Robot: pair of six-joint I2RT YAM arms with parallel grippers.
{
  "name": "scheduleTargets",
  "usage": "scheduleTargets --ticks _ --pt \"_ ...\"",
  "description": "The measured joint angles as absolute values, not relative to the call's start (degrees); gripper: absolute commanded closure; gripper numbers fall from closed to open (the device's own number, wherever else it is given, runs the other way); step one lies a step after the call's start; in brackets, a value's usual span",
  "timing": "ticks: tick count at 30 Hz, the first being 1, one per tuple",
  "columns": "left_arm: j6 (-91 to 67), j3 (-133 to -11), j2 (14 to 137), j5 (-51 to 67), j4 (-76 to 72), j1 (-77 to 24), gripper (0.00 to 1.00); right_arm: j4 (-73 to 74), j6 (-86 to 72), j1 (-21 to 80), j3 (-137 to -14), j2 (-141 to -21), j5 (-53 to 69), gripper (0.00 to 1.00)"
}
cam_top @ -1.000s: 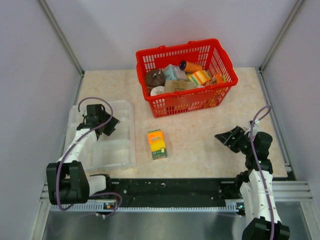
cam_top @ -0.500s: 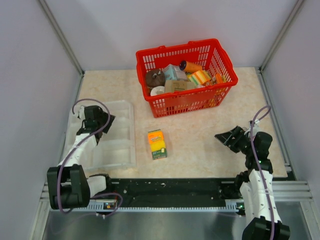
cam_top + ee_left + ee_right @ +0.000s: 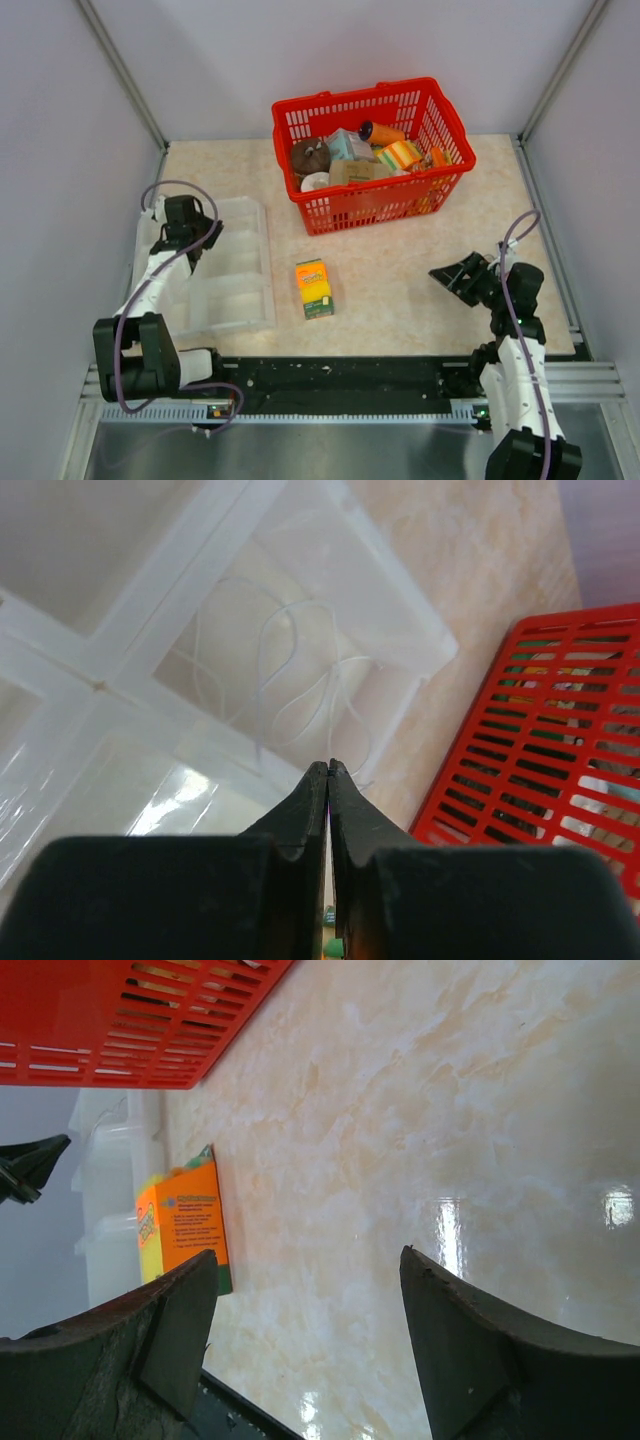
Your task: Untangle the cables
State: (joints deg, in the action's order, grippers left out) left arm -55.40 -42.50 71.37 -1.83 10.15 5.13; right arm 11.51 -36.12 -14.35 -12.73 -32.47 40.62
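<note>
Purple cables show along both my arms in the top view. A thin whitish looping strand (image 3: 290,680) lies in one compartment of the clear plastic tray (image 3: 240,300), and I cannot tell what it is. My left gripper (image 3: 193,252) hangs over the tray's left part, its tips (image 3: 328,765) pressed together just short of that strand, with nothing visible between them. Far to the right, my right gripper (image 3: 450,273) hovers low over the bare tabletop. Its fingers (image 3: 307,1252) are spread wide and empty.
A red basket (image 3: 380,208) full of groceries stands at the back centre, and its wall (image 3: 560,730) lies just beyond the tray. An orange and green box (image 3: 314,288) lies between the arms, also visible past the right fingers (image 3: 185,1235). Grey walls close in both sides.
My left gripper has shut from half open and has shifted left and slightly back over the tray. The right arm has stayed still.
</note>
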Motion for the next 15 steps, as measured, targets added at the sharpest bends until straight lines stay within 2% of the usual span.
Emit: scheduleTargets --ticks 7,15 --pt "-54.76 -49.01 74.04 -1.74 10.31 5.13 0.97 11.51 -36.03 -14.35 -12.73 -35.31 40.29 0.28" --pt "-55.88 -48.49 75.0 -0.84 8.54 5.13 0.98 11.57 -36.01 -14.35 -12.73 -36.45 39.72 0.29"
